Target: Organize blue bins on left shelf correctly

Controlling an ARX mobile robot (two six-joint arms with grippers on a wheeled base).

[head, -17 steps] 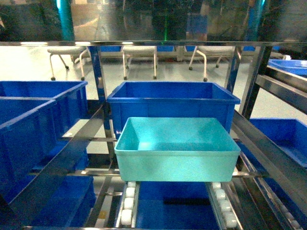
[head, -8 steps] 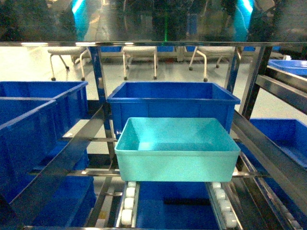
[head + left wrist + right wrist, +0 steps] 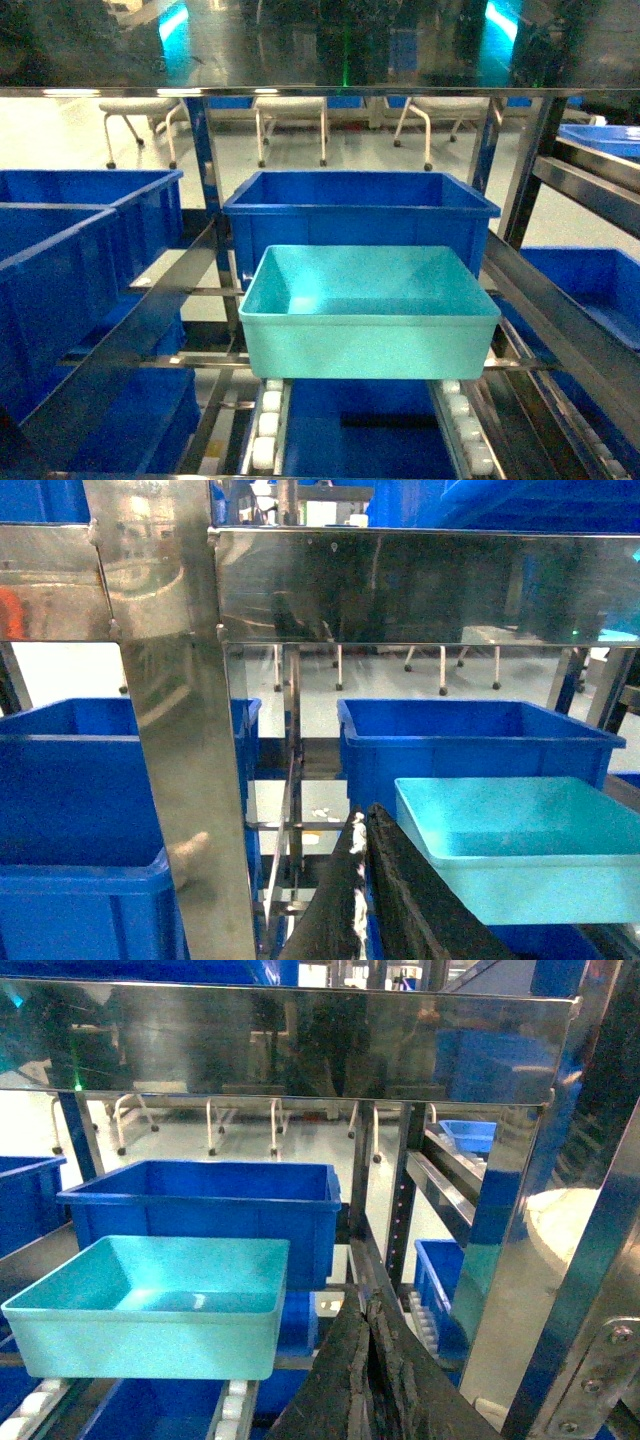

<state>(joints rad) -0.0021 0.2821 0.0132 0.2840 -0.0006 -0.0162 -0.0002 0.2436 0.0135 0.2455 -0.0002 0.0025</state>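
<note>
A turquoise bin (image 3: 370, 310) sits mid-frame on the shelf (image 3: 268, 420) rollers; both grippers' jaws (image 3: 362, 880) (image 3: 368, 1380) are clenched empty.

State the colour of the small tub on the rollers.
Light turquoise tub; clearest in the head view.

Steel roller shelf (image 3: 270, 420) carries turquoise bin (image 3: 370, 310), seemingly touching dark blue crate (image 3: 360, 215).

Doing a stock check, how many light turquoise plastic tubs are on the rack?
1: the light turquoise plastic tub sits on the white roller tracks, directly before a dark blue crate. Others may be hidden.
</note>
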